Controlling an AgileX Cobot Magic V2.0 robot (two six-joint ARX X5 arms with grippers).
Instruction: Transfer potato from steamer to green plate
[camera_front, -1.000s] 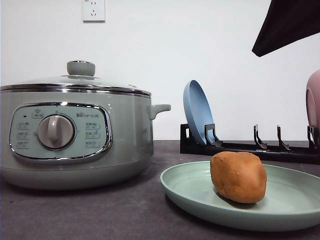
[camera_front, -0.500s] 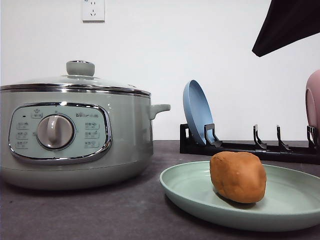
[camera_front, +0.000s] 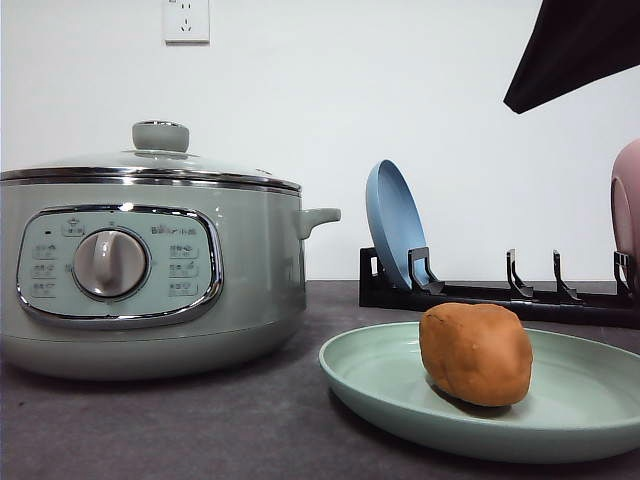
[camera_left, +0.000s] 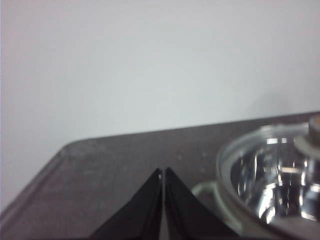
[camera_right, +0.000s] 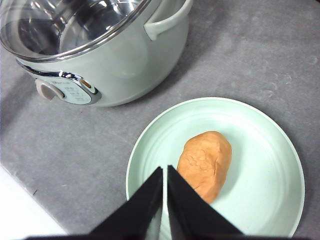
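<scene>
Front view: potato (camera_front: 476, 353) rests on the green plate (camera_front: 580, 415), lower right, position unchanged from the earlier frames. Steamer (camera_front: 150, 255) stays lidded at left. Left gripper (camera_left: 163, 172) and right gripper (camera_right: 165, 170) are both closed, empty.

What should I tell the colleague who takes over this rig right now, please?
Left gripper: shut, empty, above the table beside the steamer.
Right gripper: shut, empty, above the green plate.
Potato: lying on the green plate, in front of the black rack with the blue plate.
Steamer: glass lid on.
Done: the transfer looks complete.
Left: apparently nothing but parking the arms.
</scene>
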